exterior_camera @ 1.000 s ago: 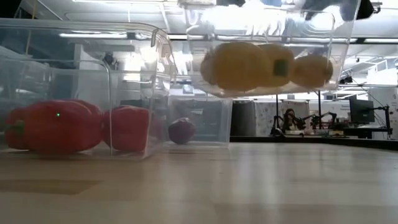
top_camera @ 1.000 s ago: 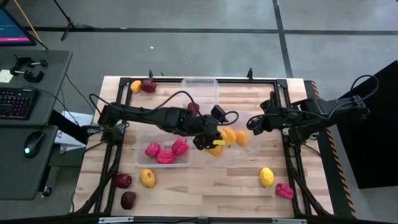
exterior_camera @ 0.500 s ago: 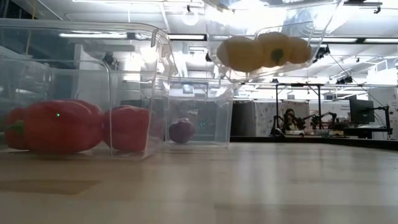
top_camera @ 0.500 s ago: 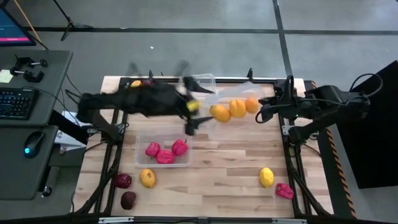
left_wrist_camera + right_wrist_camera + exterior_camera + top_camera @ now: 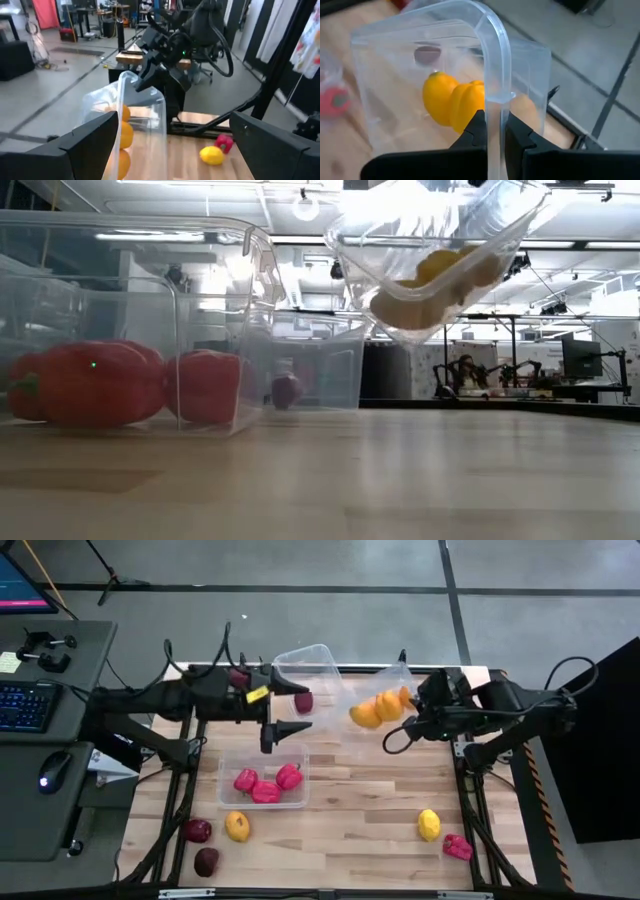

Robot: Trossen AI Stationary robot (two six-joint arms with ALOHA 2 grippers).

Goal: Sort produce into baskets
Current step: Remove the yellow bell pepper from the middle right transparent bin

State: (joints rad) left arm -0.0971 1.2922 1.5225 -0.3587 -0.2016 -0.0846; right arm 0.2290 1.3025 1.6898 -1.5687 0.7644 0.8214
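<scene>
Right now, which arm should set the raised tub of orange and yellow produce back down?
Right. The right end effector is clamped on the rim of the clear plastic tub, held tilted off the table. The left end effector is open, holding nothing.

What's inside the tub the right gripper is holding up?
Orange and yellow produce has slid to the low end of the tilted tub, which the right gripper clamps by its rim. They overlap, so the count is unclear.

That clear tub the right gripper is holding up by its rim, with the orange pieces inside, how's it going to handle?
Probably unsteady: the right gripper pinches only one rim of the clear tub, which hangs tilted. The orange pieces sit in its low corner and may roll if it tips more. The thin wall likely flexes. The left gripper is open nearby.
</scene>
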